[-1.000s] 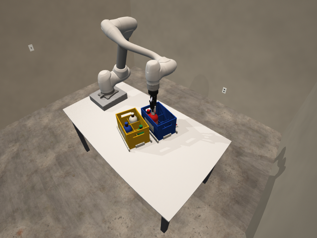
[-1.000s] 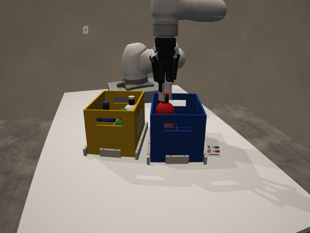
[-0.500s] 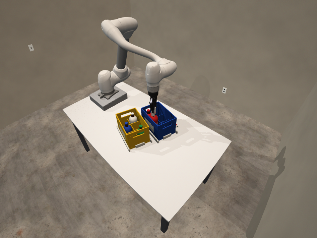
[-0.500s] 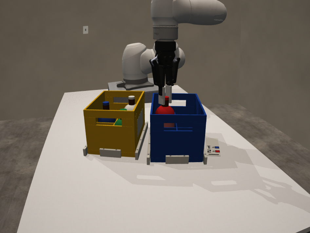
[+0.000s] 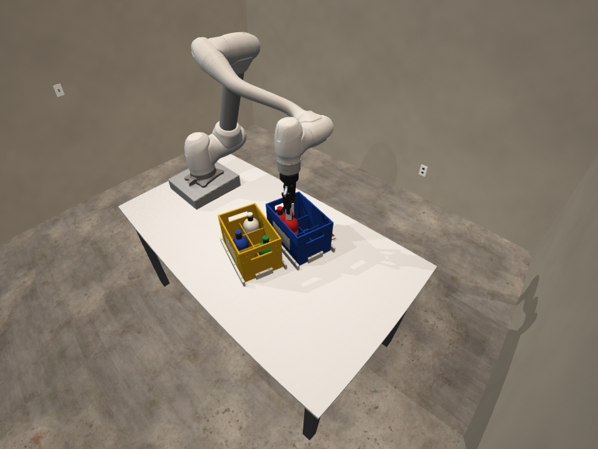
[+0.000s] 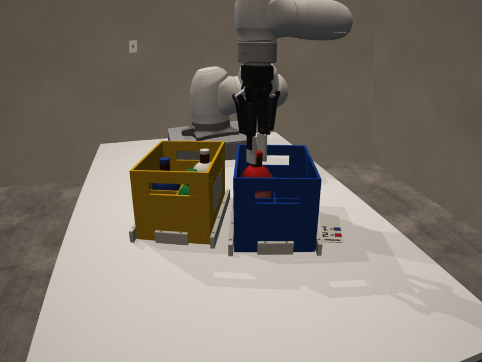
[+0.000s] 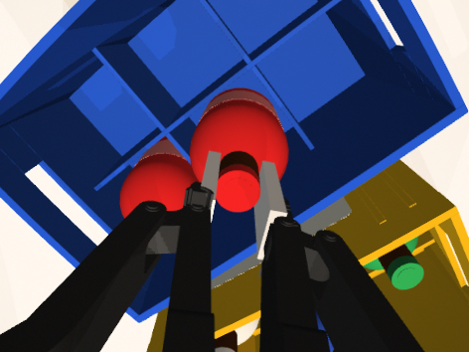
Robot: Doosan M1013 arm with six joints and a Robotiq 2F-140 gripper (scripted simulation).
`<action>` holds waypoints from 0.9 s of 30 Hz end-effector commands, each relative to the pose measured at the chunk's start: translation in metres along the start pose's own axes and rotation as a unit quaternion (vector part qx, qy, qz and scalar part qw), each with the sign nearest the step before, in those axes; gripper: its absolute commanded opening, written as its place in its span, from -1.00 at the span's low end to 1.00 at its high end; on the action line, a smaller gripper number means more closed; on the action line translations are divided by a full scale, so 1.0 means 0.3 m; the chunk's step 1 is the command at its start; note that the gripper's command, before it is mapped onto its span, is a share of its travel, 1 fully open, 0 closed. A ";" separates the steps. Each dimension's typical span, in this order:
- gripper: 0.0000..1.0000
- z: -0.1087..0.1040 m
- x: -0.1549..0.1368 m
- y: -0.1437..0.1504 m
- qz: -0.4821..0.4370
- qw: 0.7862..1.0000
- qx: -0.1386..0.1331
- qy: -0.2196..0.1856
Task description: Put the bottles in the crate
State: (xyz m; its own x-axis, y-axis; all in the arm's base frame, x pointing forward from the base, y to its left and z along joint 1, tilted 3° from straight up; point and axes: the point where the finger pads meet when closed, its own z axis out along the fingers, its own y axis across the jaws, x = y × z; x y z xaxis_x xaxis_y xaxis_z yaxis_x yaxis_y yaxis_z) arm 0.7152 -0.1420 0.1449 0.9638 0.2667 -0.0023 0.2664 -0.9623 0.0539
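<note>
Closed to narrow gap at hand (image 5: pixel 289 215) (image 6: pixel 257 152) (image 7: pixel 237 176), gripping red bottle (image 5: pixel 291 225) (image 6: pixel 256 172) (image 7: pixel 239 134) by neck, upright inside blue crate (image 5: pixel 316 250) (image 6: pixel 274 222) (image 7: pixel 397 114). Beside second red bottle (image 5: pixel 279 210) (image 7: pixel 156 186). In yellow crate (image 5: pixel 263 267) (image 6: pixel 171 214) (image 7: pixel 397 204): blue bottle (image 5: pixel 240 241) (image 6: pixel 165 185).

Compared with one second ago, the gripper (image 5: pixel 289 215) (image 6: pixel 257 155) (image 7: pixel 237 176) has come lower, and the red bottle (image 5: pixel 291 225) (image 6: pixel 256 173) (image 7: pixel 238 134) between its fingers has gone down with it, deeper into the left part of the blue crate (image 5: pixel 316 245) (image 6: pixel 276 222) (image 7: pixel 388 124). Most of this lowering was in the first half second; after, only a little. The wrist of the arm (image 5: pixel 288 140) (image 6: pixel 257 23) also has come down.
</note>
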 end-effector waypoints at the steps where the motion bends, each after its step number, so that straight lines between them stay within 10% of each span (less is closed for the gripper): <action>1: -1.00 -0.001 0.000 0.000 0.000 1.000 0.000 0.000; 27: -1.00 0.008 0.000 0.000 0.000 1.000 0.000 0.000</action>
State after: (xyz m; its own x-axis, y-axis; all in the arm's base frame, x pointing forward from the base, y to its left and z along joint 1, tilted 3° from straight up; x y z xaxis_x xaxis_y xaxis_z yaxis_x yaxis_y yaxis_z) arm 0.7152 -0.1421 0.1430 0.9638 0.2667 -0.0023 0.2664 -0.9623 0.0539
